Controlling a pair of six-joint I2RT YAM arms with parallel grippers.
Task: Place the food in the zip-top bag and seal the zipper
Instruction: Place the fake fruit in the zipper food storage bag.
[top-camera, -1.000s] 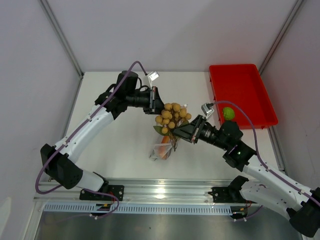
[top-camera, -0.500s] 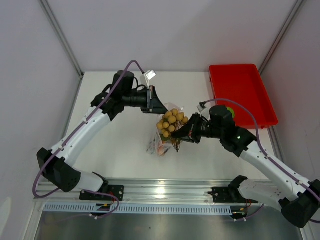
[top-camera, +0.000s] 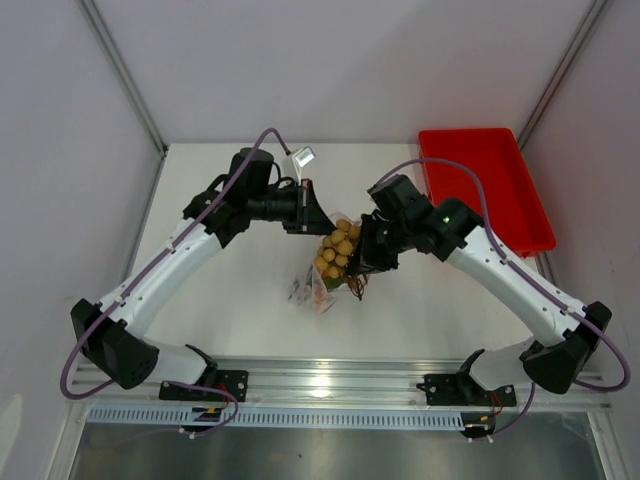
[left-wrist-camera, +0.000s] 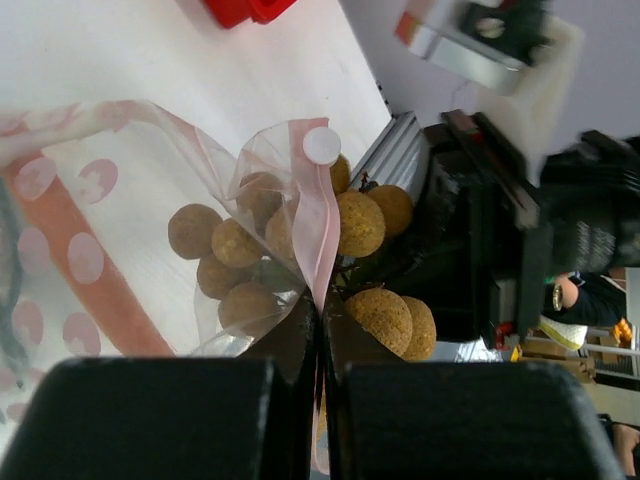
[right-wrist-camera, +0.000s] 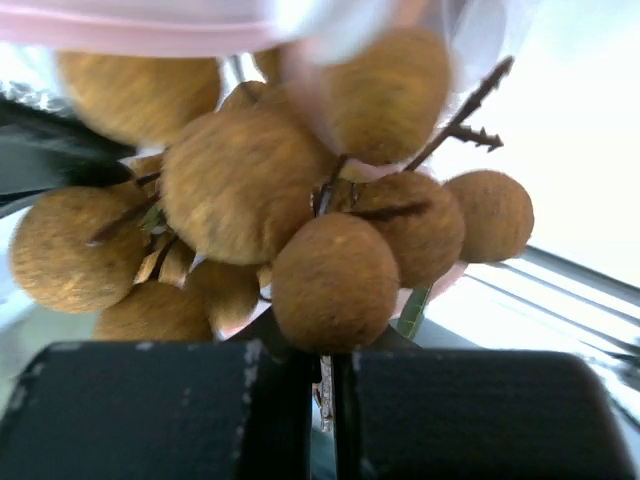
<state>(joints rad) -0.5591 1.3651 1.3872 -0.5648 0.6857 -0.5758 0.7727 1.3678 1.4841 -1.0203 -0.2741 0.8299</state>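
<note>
Mid-table, left gripper (left-wrist-camera: 321, 345) is pinching the bag (left-wrist-camera: 70, 250) mouth, right gripper (right-wrist-camera: 324, 375) is clamping the bunch (top-camera: 338, 248) stem, bunch looking partly in, zipper (left-wrist-camera: 322, 235) not yet sealed.

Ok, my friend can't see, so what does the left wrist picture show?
The left claw pinches the pink zipper strip of a clear pink-dotted bag over a white table. A bunch of tan round fruits crowds the bag's mouth, some seen through the plastic.

Tan fruit bunch (top-camera: 338, 245) hangs partly inside the upright dotted clear bag (top-camera: 310, 290).
</note>
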